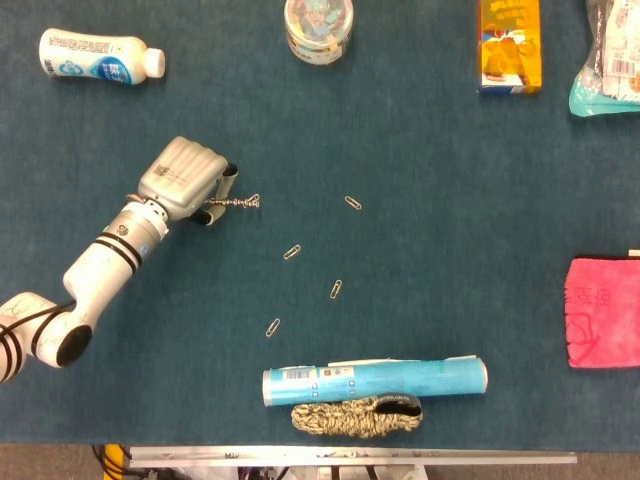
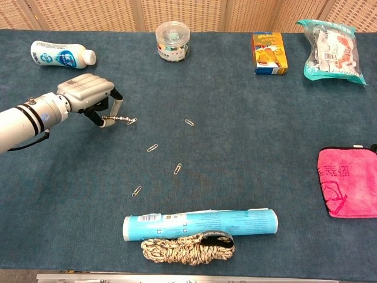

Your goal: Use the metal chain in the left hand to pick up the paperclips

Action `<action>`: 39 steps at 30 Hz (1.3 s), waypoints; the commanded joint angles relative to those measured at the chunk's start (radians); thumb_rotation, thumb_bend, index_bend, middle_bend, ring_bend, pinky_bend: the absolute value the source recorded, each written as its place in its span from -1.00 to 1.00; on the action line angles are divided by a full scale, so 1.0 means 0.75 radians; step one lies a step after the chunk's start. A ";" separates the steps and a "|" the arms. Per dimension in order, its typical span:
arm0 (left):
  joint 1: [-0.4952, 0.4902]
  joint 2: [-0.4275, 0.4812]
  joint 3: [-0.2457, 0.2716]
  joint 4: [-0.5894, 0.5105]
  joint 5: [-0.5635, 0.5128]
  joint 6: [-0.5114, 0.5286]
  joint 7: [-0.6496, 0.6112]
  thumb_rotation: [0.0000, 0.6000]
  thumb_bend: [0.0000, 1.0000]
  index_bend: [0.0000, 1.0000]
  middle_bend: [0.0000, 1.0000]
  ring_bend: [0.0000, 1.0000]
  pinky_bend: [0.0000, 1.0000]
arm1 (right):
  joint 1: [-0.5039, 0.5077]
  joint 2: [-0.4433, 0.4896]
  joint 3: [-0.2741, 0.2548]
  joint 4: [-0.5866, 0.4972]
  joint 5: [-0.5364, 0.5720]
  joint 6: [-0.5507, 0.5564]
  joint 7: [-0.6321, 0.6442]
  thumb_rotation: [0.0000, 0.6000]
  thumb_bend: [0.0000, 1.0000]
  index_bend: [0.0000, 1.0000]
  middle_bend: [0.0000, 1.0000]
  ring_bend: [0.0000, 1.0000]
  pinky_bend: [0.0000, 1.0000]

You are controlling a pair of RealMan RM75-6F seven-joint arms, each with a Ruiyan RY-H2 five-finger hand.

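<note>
My left hand [image 1: 186, 178] [image 2: 89, 94] is over the left part of the blue table and pinches a short metal chain [image 1: 235, 204] [image 2: 119, 119], which sticks out to the right just above the cloth. A paperclip [image 1: 254, 199] [image 2: 132, 121] sits at the chain's tip; I cannot tell whether it clings to it. Several loose paperclips lie to the right and nearer: one [image 1: 353, 203] [image 2: 189, 122], another [image 1: 292, 252] [image 2: 152, 147], a third [image 1: 336, 289] [image 2: 178, 168], and one nearest the front [image 1: 273, 327] [image 2: 136, 191]. My right hand shows in neither view.
A blue tube [image 1: 375, 380] [image 2: 200, 224] and a coiled rope [image 1: 355, 417] [image 2: 187, 247] lie at the front. At the back are a white bottle [image 1: 100, 55], a clear tub [image 1: 319, 28], an orange box [image 1: 510, 45] and a bag [image 2: 331, 50]. A pink cloth [image 1: 604, 312] lies right.
</note>
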 commanded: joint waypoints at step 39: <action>0.016 0.078 0.039 -0.311 0.047 0.094 0.077 1.00 -0.33 0.19 1.00 1.00 1.00 | -0.002 -0.036 0.002 0.056 -0.005 -0.005 0.053 1.00 -1.00 -0.47 -0.47 -0.72 -0.04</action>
